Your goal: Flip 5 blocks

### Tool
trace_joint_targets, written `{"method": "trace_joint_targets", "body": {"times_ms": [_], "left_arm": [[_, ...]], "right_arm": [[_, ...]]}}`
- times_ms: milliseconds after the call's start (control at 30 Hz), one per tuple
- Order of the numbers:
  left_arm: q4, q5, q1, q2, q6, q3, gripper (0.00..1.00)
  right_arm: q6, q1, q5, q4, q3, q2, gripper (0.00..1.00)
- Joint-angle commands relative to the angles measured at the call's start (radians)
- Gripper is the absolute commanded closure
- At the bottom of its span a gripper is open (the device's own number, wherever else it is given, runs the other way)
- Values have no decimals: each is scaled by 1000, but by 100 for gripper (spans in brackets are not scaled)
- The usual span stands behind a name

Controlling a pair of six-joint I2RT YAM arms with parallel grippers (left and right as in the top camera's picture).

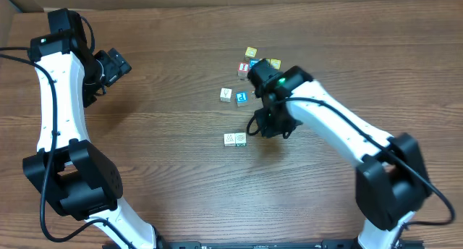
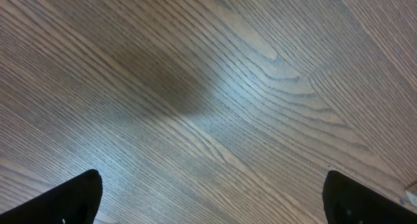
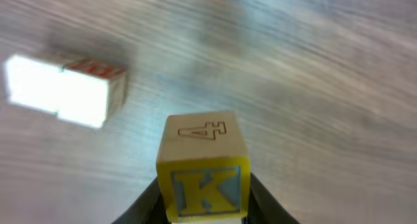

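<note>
Right gripper [image 3: 204, 208] clamped low on the K/4 block [image 3: 203, 165], probably well off the desk [image 1: 181, 169]; blur makes this uncertain. Left gripper [image 2: 212, 198] spread wide over bare wood. Other blocks [image 1: 241, 98] lie scattered beyond. Risk: the shallow pinch lets the cube swivel or drop against the nearby white block [image 3: 58, 94].

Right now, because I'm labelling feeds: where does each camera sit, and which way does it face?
Overhead: above the table, looking down; both arms, left gripper and right gripper show.
Left wrist: on the left arm, facing the table; open fingertips show.
Right wrist: facing low across the table; fingers hold the K block.
Shared: overhead and right wrist show the white-topped blocks.
</note>
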Motion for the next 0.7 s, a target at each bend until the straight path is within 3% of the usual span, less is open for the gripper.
{"method": "trace_joint_targets", "body": {"times_ms": [0, 133, 333, 667], "left_arm": [[0, -4, 0, -11, 4, 15, 0], [0, -4, 0, -11, 4, 15, 0], [0, -4, 0, -11, 4, 15, 0], [0, -4, 0, -11, 4, 15, 0]], "right_arm": [[4, -46, -130, -70, 25, -37, 76], [5, -80, -272, -154, 0, -35, 77], [45, -76, -274, -249, -82, -35, 78], [111, -71, -271, -48, -307, -35, 77]]}}
